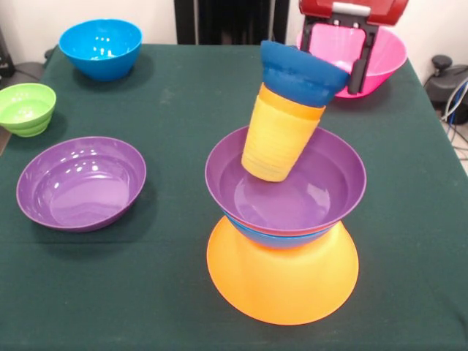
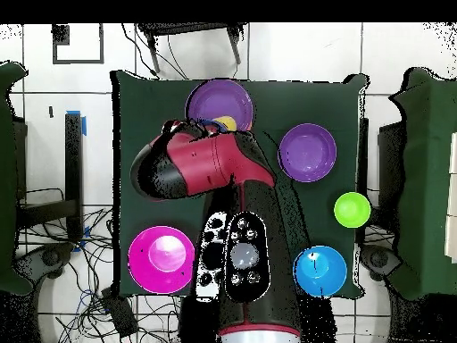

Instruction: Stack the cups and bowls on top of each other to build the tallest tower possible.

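One dark green cloth covers the table point(image 1: 168, 292), pale walls behind. At centre stands the tower point(image 1: 284, 241): glossy orange bowl point(image 1: 281, 281) inverted, purple bowl point(image 1: 292, 197), ribbed yellow cup point(image 1: 278, 142) tilting, dark blue bowl point(image 1: 300, 72) capping it. At one o'clock hangs the gripper point(image 1: 356, 58); whether it's spread, I cannot tell.

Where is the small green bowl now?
In the front view the small green bowl stands upright at the table's left edge, between the loose blue bowl behind it and the loose purple bowl in front.
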Robot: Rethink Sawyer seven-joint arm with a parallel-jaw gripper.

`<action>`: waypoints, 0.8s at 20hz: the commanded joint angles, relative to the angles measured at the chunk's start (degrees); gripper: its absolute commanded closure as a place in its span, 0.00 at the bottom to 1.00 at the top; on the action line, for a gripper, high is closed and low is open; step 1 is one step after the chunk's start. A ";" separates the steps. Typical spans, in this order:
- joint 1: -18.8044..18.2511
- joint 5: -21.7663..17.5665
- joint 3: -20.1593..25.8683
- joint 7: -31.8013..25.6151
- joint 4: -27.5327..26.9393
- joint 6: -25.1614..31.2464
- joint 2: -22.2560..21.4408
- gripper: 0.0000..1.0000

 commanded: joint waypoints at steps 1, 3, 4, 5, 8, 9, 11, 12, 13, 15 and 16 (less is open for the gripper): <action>-2.09 -2.50 6.97 -13.02 3.95 9.66 -1.60 0.00; -2.79 -2.88 7.60 -13.41 3.83 9.99 -1.73 0.00; -3.19 -3.11 7.97 -13.61 3.72 10.02 -1.68 0.00; -3.60 -3.32 8.37 -13.83 3.56 9.82 -1.41 0.00; -4.63 -3.58 9.90 -14.22 2.60 9.27 -0.03 0.00; -5.01 -3.82 10.50 -14.50 2.59 8.72 0.10 0.00; -5.97 -4.61 12.02 -14.40 2.77 7.77 0.18 1.00; -5.93 -4.76 11.95 -14.12 2.66 7.68 0.34 1.00; -5.89 -4.91 11.88 -13.85 2.55 7.59 0.50 1.00; -6.08 -5.16 12.09 -13.57 2.13 7.52 1.16 1.00; -6.31 -5.25 12.36 -13.56 1.81 7.54 1.66 1.00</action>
